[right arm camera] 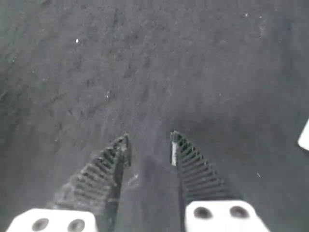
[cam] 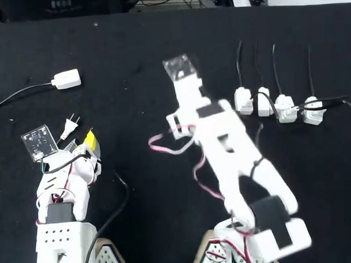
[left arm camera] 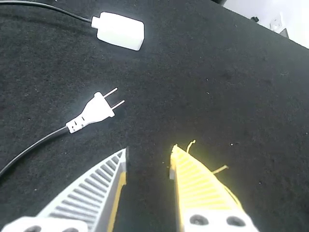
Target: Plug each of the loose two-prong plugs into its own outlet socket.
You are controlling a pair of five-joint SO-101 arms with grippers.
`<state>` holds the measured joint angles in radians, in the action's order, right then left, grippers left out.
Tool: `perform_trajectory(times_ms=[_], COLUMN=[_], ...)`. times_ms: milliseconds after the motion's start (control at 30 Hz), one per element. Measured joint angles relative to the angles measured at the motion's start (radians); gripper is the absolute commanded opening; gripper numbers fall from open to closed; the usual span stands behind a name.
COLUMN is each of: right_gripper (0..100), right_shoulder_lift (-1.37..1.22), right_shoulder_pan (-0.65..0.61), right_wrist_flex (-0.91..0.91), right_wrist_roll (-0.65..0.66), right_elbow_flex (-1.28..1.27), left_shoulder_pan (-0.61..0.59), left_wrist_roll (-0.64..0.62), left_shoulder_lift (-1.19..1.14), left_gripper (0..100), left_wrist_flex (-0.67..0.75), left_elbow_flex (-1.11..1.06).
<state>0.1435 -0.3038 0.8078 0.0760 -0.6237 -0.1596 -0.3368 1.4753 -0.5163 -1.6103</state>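
My left pincer (left arm camera: 148,157) part-spread, holding nothing, over the bench (left arm camera: 241,87); one loose plug (left arm camera: 94,112) lies near its tips; one lone socket (left arm camera: 119,30) beyond, apart; my right pincer (right arm camera: 148,142) spread, empty; four corded white blocks (cam: 285,108) in a row.

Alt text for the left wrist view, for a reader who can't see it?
A loose white two-prong plug on a black cord lies on the black table, ahead of the left gripper, which is open and empty. Farther off lies a white outlet socket with its own cord.
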Motion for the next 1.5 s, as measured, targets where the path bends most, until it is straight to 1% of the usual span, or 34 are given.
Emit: perform_trajectory(times_ms=[167, 233, 300, 467, 567, 667, 867, 1033, 1100, 1233, 1500], right_gripper=[11.6, 11.6, 11.6, 11.6, 11.6, 11.4, 11.4, 11.4, 11.4, 11.4, 11.4], right_shoulder_lift=[0.121, 0.173, 0.224, 0.287, 0.290, 0.290, 0.290, 0.290, 0.290, 0.290, 0.290], right_shoulder_pan=[-0.044, -0.080, -0.117, -0.178, -0.180, -0.181, -0.181, -0.181, -0.181, -0.181, -0.181], right_wrist_flex=[-0.331, -0.431, -0.480, -0.503, -0.505, -0.505, -0.505, -0.506, -0.506, -0.506, -0.506], right_wrist_roll=[0.014, 0.043, 0.061, 0.069, 0.071, 0.071, 0.071, 0.071, 0.071, 0.071, 0.071], right_elbow_flex=[-0.305, -0.400, -0.470, -0.523, -0.523, -0.523, -0.523, -0.523, -0.523, -0.523, -0.523], left_shoulder_pan=[-0.005, -0.029, -0.066, -0.155, -0.167, -0.167, -0.167, -0.167, -0.167, -0.187, -0.275], left_wrist_roll=[0.012, 0.052, 0.112, 0.212, 0.270, 0.322, 0.414, 0.433, 0.416, 0.304, -0.011], left_shoulder_lift=[-0.002, -0.002, -0.002, -0.002, -0.005, -0.068, -0.359, -0.686, -0.818, -1.063, -1.536], left_gripper=[16, 20, 24, 25, 25, 25, 25, 25, 25, 25, 25], left_wrist_flex=[-0.002, -0.037, -0.092, -0.209, -0.252, -0.278, -0.344, -0.419, -0.427, -0.430, -0.437], left_elbow_flex=[0.046, 0.095, 0.172, 0.348, 0.413, 0.459, 0.631, 0.890, 0.991, 1.175, 1.560])
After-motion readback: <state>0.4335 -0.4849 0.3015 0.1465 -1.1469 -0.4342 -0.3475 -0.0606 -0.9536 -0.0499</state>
